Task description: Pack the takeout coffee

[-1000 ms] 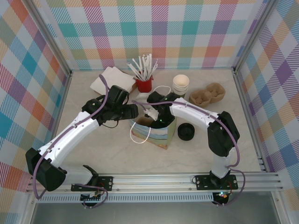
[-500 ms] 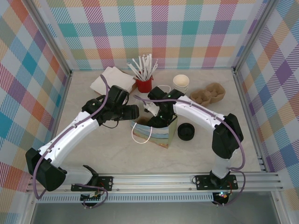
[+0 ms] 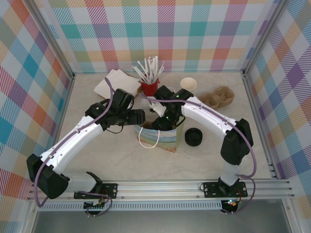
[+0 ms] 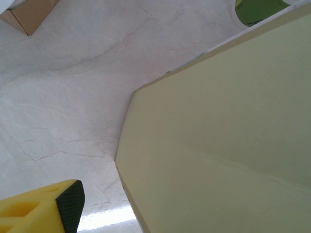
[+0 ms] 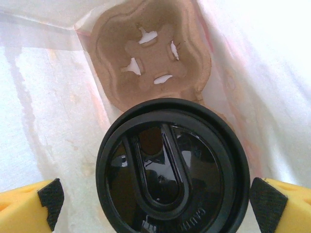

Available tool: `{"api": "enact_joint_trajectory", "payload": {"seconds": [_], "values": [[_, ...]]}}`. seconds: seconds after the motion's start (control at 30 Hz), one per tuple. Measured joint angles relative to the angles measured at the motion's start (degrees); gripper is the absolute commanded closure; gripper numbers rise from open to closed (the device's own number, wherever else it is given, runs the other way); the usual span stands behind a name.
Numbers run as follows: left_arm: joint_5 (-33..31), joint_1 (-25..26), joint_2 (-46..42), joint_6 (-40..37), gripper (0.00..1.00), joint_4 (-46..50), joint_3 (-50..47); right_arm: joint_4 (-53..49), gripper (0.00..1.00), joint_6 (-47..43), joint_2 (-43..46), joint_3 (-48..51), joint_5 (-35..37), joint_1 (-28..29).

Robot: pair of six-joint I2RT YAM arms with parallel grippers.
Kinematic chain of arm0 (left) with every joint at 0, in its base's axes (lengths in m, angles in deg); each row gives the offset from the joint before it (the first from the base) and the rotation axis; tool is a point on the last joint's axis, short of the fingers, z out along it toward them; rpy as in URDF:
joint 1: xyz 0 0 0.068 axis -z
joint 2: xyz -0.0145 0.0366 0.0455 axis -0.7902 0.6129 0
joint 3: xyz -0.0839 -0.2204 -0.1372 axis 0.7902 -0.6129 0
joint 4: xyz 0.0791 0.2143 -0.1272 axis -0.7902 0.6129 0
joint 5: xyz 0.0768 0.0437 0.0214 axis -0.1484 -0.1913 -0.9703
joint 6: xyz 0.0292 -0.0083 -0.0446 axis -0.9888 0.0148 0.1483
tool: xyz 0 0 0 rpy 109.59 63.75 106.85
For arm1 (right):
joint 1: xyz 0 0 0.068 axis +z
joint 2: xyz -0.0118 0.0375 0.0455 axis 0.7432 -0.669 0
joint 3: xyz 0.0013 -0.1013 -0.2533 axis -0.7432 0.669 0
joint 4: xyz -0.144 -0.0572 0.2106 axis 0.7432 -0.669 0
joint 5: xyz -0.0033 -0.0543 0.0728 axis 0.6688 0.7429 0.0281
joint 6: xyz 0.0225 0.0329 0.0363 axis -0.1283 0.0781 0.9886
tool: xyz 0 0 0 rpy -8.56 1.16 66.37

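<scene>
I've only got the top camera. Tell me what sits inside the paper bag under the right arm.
Observer: A black lid faces up inside the bag; the cup beneath is hidden.
Operator: Report what else is in there.
Observer: A brown pulp carrier lies on the bag's bottom.
Operator: Check the right fingers.
Observer: The right fingers stand spread, one each side of the lid.

Bag mouth: lidded cup takes about half the width, wide gaps beside it. Table before bag open. Lids just right, seemingly apart.
</scene>
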Motion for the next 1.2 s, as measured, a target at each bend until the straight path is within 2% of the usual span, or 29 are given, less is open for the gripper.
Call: {"api": "enact_joint_trajectory", "payload": {"seconds": [1.2], "values": [[-0.04,0.0,-0.11,0.0,0.2,0.0,0.0,-1.51,0.0,-0.07,0.28,-1.33,2.16,-0.26]]}}
